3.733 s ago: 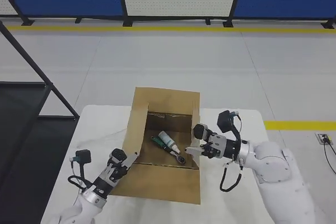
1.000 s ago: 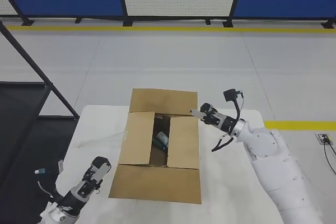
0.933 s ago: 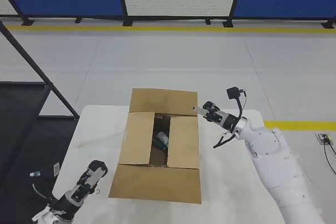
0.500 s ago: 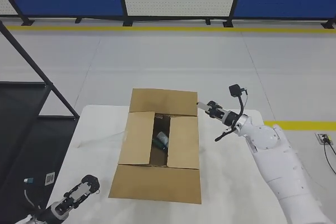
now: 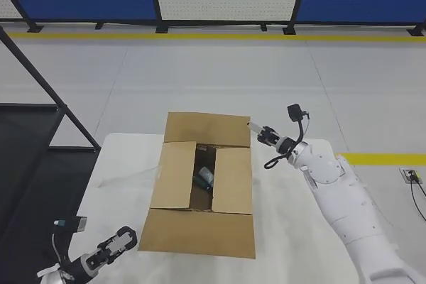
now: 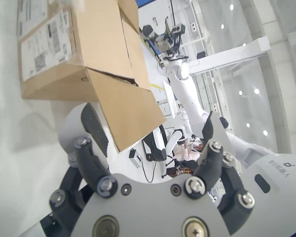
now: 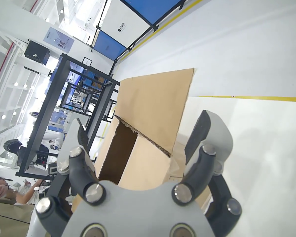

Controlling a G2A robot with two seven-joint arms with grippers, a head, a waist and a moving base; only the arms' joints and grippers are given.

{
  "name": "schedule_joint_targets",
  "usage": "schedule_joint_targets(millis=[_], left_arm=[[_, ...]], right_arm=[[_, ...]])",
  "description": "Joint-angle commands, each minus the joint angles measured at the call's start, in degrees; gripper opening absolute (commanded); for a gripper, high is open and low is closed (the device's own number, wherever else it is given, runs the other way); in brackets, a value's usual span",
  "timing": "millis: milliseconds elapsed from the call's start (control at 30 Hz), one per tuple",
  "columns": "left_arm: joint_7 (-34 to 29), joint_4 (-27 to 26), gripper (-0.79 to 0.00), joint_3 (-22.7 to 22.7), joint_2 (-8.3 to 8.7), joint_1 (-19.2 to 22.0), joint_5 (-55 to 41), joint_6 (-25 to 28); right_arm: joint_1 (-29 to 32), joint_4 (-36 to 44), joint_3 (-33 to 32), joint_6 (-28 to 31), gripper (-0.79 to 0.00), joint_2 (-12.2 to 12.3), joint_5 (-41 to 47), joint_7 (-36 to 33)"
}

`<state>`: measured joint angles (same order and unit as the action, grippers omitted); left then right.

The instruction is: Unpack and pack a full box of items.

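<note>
Looking at the brown cardboard box (image 5: 199,231) sitting on the white table (image 5: 291,234), you are nearing the end of packing: both side flaps (image 5: 174,174) are lying folded over the items (image 5: 204,176), two end flaps (image 5: 206,128) are waiting, and the left gripper (image 5: 128,241) and right gripper (image 5: 253,126) are hanging spread wide, holding nothing.

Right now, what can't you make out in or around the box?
Contents of the box, top view: folded side flaps cover most; a green-and-white item shows through the gap.
Right gripper, top view: too small to tell whether it touches the far flap.
Box interior, left wrist view: hidden by the near flap.
</note>
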<state>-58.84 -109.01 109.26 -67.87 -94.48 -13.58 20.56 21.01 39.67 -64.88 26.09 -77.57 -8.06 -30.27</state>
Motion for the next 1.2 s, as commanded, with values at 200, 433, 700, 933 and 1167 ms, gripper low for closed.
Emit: schedule_joint_targets(millis=[200, 433, 700, 933, 1167], left_arm=[[-6.2, 1.6, 0.000, -0.2, 0.81, -0.4, -5.9, 0.3], [-7.5, 1.3, 0.000, -1.2, 1.30, -0.7, -6.1, 0.1], [-7.0, 0.3, 0.000, -3.7, 1.79, -0.2, -3.7, -0.2], [-7.3, -0.6, 0.000, -4.7, 2.24, 0.2, -4.6, 0.4], [-6.9, -2.4, 0.000, -5.0, 2.61, 0.0, -6.9, 1.7]], right_arm=[[-6.6, -13.7, 4.1, 4.1, 0.000, -3.5, 3.4, 0.5], [-9.3, -19.4, 6.0, 6.8, 0.000, -6.1, 6.0, -1.2], [-10.9, -22.9, 3.8, 14.2, 0.000, -6.6, 12.6, -6.1], [-10.8, -22.8, 0.5, 20.5, 0.000, -5.4, 20.3, -18.5], [-9.2, -17.8, 0.1, 22.6, 0.000, -4.2, 22.0, -25.3]])
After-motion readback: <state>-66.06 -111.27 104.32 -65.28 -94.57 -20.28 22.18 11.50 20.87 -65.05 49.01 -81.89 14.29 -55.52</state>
